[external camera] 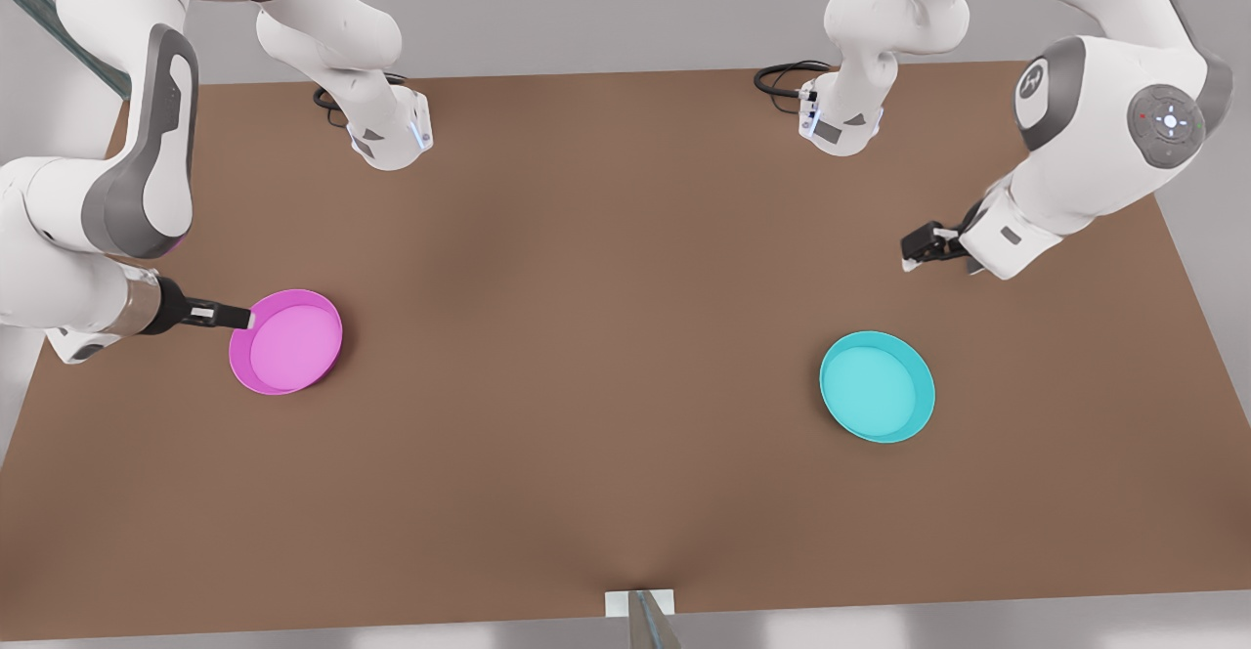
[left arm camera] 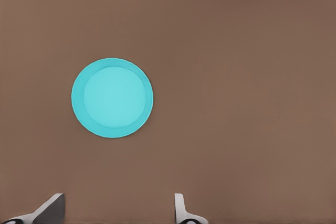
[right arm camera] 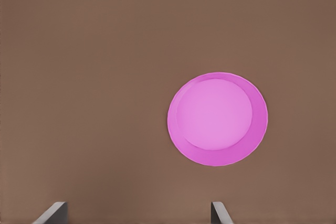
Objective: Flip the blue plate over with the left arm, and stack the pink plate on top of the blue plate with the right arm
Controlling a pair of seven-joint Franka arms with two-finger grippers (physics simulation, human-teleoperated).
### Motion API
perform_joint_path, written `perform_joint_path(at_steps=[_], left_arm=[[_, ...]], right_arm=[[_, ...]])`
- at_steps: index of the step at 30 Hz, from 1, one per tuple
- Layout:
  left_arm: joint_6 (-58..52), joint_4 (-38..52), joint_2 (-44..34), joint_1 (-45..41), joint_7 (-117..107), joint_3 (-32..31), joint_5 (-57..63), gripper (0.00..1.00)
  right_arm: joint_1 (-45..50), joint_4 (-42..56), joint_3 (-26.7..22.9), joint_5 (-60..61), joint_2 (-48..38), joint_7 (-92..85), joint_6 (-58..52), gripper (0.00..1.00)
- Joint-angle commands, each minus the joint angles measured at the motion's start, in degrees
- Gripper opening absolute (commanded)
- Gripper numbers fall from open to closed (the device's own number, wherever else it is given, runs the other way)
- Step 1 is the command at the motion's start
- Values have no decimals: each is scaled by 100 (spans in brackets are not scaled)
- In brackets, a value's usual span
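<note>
Two plates lie rim-up on the brown table [external camera: 606,414], well apart. Pink plate [external camera: 286,341] sits toward the front view's left; blue plate [external camera: 877,386] toward the front view's right, not yet flipped.

Right arm [external camera: 107,199]: at the front view's left edge. Its right pincer [external camera: 235,317] points at the pink plate, tip at the plate's near rim; contact cannot be confirmed. In the right wrist view the fingertips [right arm camera: 52,211] are spread wide, nothing between them; the pink plate [right arm camera: 217,119] lies on the table ahead.

Left arm [external camera: 1104,131]: at the front view's right. Its left pincer [external camera: 924,246] hangs above the table, apart from the blue plate. In the left wrist view the fingertips [left arm camera: 50,208] are spread, nothing gripped; the blue plate [left arm camera: 112,98] lies below.
</note>
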Motion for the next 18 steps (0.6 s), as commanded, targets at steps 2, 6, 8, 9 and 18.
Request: perform_joint_path(at_steps=[2, 6, 8, 9, 18], left_arm=[[-90, -55, 202, 268, -30, 0, -48, 100], [-654, -37, 1274, 698, 31, -26, -1023, 100], [199, -11, 2029, 1516, 1605, -17, -1437, 100], [226, 51, 2249, 1561, 1649, -9, -1411, 100], [3732, -1857, 2557, 2000, 2897, -44, -1586, 100]], right_arm=[[-1, -1, 0, -4, 0, 0, 0, 100], [16, -1, 0, -4, 0, 9, 0, 100], [25, -10, 0, -4, 0, 9, 0, 100], [43, -10, 0, -4, 0, 18, 0, 100], [-1, -36, 0, -4, 0, 9, 0, 100]])
